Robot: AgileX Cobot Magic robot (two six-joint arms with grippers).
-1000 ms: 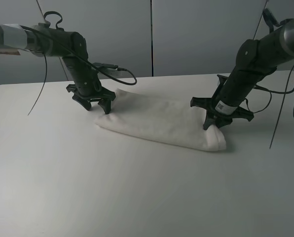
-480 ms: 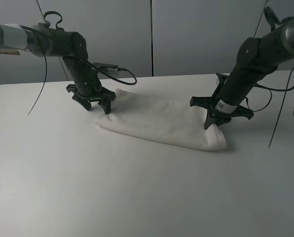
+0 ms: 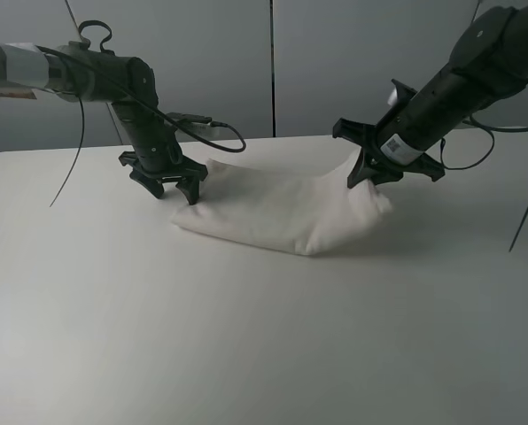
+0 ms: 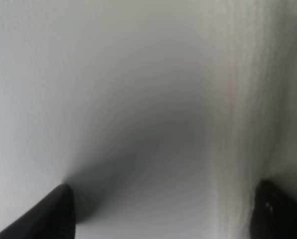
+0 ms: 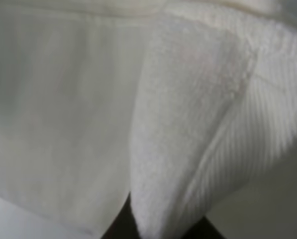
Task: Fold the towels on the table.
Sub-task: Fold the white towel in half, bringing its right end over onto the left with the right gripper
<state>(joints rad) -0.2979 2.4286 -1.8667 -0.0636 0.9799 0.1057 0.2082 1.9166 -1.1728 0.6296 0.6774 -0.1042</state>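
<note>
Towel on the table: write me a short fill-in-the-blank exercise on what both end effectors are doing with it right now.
The right end effector is ____ on one end of the towel.
That end is held ____ the table, not lying on it.
The left end effector, by the other end, has its jaws ____.
Missing words: shut; above; open.

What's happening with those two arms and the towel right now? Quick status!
Left tool open at one end of towel. Right tool shut on other end, held above table. Nothing in the way.
</note>
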